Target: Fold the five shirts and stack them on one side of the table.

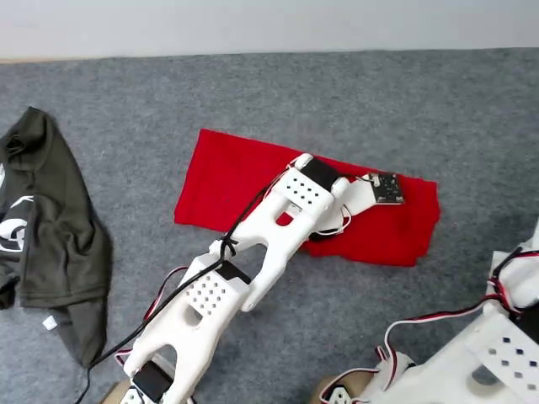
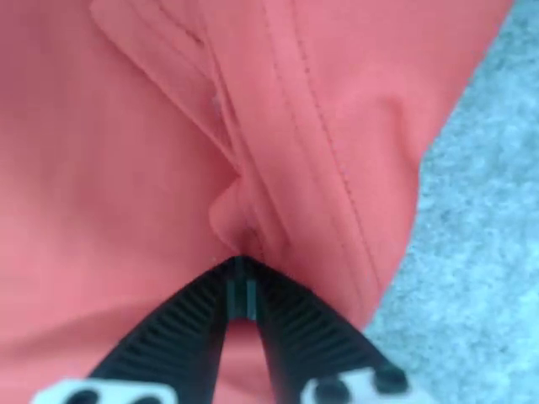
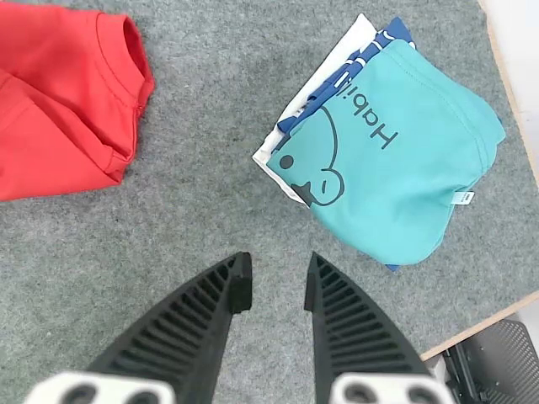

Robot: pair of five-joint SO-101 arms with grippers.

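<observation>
Here: one red shirt [image 1: 227,177], one dark shirt [image 1: 50,219], one teal shirt [image 3: 404,177].

Robotics lab bench, by the look. Tabletop covered in grey felt mat [image 1: 404,109], plain pale wall [image 1: 269,25] behind. Two white plastic arms with perforated shells stand at the near edge: left arm [image 1: 253,252], right arm [image 1: 505,345]. Red-and-white wires [image 1: 438,318] loop loose beside the right arm's base.

A grey felt-like mat [image 1: 253,93] covers the tabletop [image 3: 472,326], a pale wall [image 1: 269,25] runs along its far edge, and a black perforated object [image 3: 497,362] sits just past one corner
</observation>
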